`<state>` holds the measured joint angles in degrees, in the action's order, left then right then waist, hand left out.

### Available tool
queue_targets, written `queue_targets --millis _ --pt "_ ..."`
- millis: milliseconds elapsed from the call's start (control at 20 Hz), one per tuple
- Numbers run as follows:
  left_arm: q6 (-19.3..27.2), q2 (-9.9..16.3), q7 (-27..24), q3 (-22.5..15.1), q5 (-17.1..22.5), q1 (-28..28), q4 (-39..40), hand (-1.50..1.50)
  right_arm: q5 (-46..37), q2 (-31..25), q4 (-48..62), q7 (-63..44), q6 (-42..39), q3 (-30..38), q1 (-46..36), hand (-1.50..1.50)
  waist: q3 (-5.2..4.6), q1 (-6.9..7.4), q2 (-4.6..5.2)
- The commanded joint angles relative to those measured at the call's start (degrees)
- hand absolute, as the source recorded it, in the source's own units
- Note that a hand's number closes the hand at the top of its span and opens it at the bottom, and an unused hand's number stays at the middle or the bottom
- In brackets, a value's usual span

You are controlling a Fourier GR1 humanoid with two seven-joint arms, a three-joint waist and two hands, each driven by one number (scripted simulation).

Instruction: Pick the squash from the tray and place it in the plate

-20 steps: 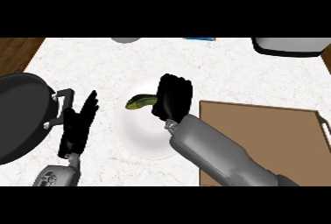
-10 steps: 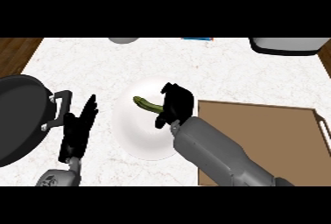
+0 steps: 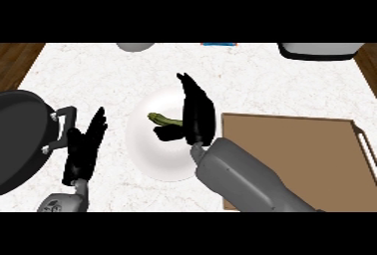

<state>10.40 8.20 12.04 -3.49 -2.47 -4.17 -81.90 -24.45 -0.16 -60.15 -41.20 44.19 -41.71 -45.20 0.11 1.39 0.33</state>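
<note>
A green squash (image 3: 163, 119) lies on the white plate (image 3: 151, 152) in the middle of the counter. My right hand (image 3: 196, 110) is over the plate just right of the squash, open, with its fingers stretched straight toward the far side and its thumb beside the squash's near end. Part of the squash is hidden behind the hand. The brown tray (image 3: 294, 144) stands to the right of the plate with nothing visible on it. My left hand (image 3: 85, 147) rests open, fingers up, left of the plate.
A black frying pan (image 3: 22, 139) sits at the left edge, its handle next to my left hand. A grey bowl (image 3: 134, 46), a blue item (image 3: 221, 44) and a white appliance (image 3: 320, 50) line the far edge.
My right hand has gone from curled round the squash to open with straight fingers. The squash now lies on the plate. The left hand has hardly moved.
</note>
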Motion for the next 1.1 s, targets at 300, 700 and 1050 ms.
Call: queue_targets --millis 300,700,1050 --pt "-0.95 -0.02 1.42 0.11 0.28 1.95 -2.53 0.00 15.90 0.16 -8.38 27.44 6.79 4.66 16.28 -1.50 -0.05 -0.67 -0.07" --pt "-1.03 -0.03 2.18 0.69 -1.41 3.31 -4.83 0.00 26.28 0.16 -1.92 38.54 9.88 -1.68 13.31 -1.50 -0.08 -0.41 -0.21" --pt "-2.31 -1.29 -1.46 1.98 -0.90 4.34 -2.34 0.00 28.03 0.16 2.16 37.95 11.69 -1.39 10.17 -1.50 -0.11 -0.71 -0.27"
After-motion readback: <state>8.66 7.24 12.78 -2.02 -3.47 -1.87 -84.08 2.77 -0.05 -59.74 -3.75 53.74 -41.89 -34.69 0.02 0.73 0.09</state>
